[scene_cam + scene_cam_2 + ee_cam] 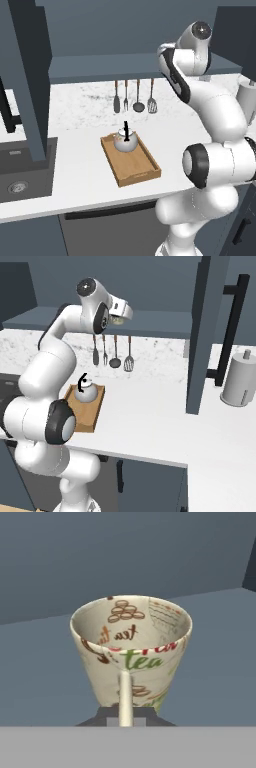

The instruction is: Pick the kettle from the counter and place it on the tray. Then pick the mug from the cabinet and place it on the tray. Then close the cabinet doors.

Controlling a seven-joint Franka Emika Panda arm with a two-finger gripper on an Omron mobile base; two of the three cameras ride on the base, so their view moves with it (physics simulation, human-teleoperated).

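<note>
A rendered home kitchen. A marble-speckled counter (85, 107) carries a sink (20, 175) (dark, inset), and cooking utensils (134, 97) hang under slate-blue cabinets (30, 75).

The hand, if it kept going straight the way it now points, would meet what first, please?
Most likely the mug: in the hand view it sits dead ahead on the cabinet shelf, handle toward the hand. How far off it is, and whether the fingers already touch it, I cannot tell.
</note>
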